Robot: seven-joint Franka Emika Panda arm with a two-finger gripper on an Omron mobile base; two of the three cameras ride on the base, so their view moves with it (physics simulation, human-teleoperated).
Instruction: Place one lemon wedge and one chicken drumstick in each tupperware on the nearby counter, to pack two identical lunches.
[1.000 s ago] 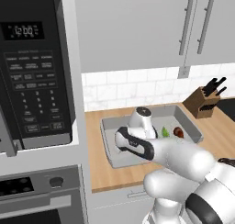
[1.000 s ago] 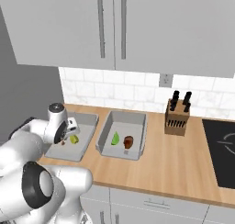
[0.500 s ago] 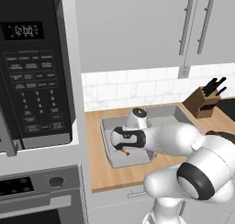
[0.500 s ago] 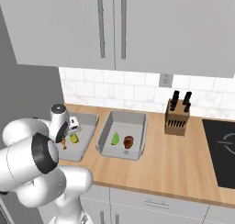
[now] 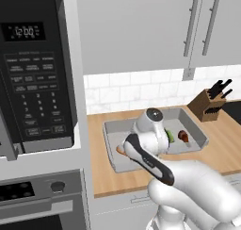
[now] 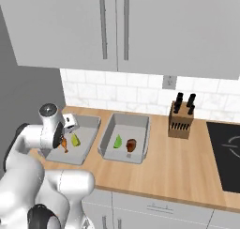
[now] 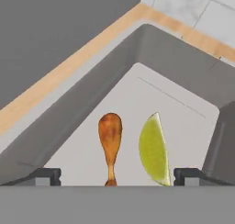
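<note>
Brown drumstick [image 7: 110,140] and lemon wedge [image 7: 153,149] in the tupperware [image 7: 183,62], below the wide-open, empty hand [image 7: 117,176].

Black microwave [image 5: 35,73] w/ dark display top left: pale digits read approx "12:00", blurry. Keypad buttons below carry small pale labels, too small to read. Dark oven panel [image 5: 28,191] below it: faint marks, illegible. No other text, brands or signs legible in right base or hand views.
</note>
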